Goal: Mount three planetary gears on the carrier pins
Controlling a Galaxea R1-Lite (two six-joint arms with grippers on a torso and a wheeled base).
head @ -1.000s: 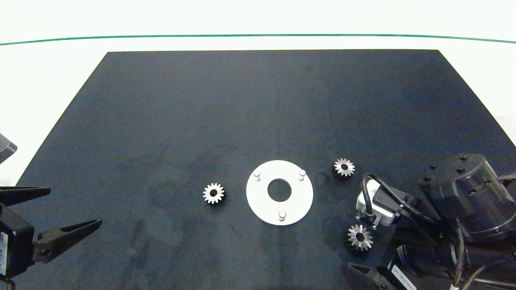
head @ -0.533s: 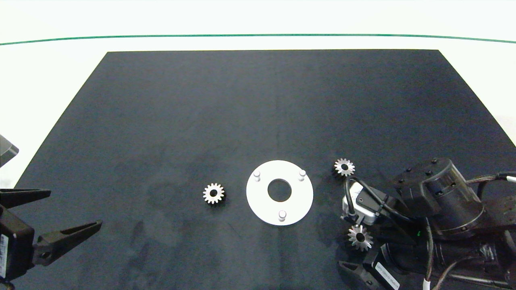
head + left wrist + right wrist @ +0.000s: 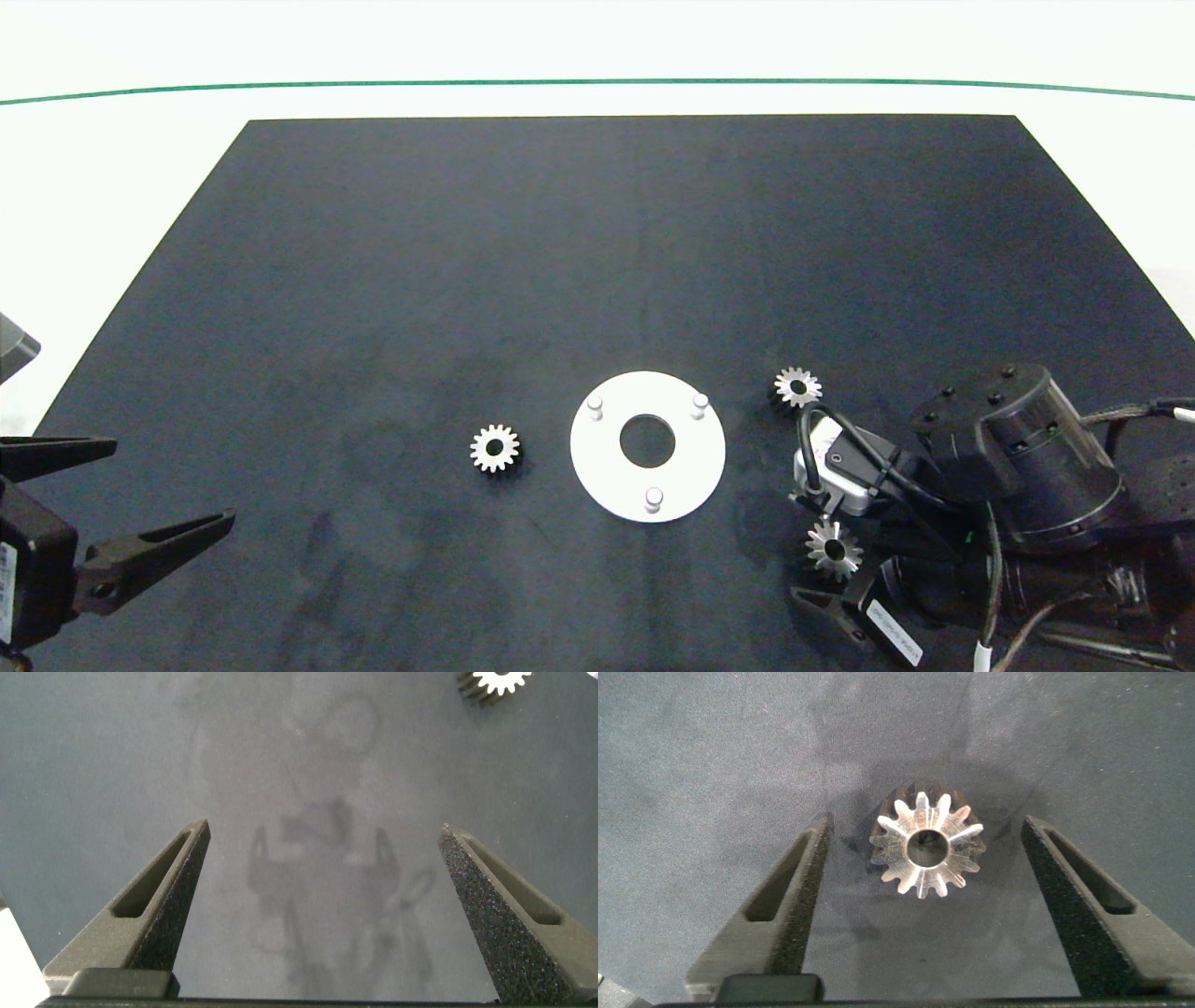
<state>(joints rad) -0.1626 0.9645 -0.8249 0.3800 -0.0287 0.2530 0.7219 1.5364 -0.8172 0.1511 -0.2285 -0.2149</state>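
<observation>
Right wrist view: right end effector [image 3: 924,905] spread open around a gear [image 3: 924,846] flat on the dark worktop [image 3: 560,261], fingers clear. Left end effector [image 3: 140,495] open, parked aside. Pins [image 3: 653,497] bare.

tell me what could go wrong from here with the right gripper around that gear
1. The right gripper is open with the near gear between its fingers; closing might push it sideways on the mat or tip it.
2. The white disc lies loose on the mat, so pressing a gear onto a carrier pin could shift it.
3. The left gripper sits open far off, not steadying the disc.
</observation>
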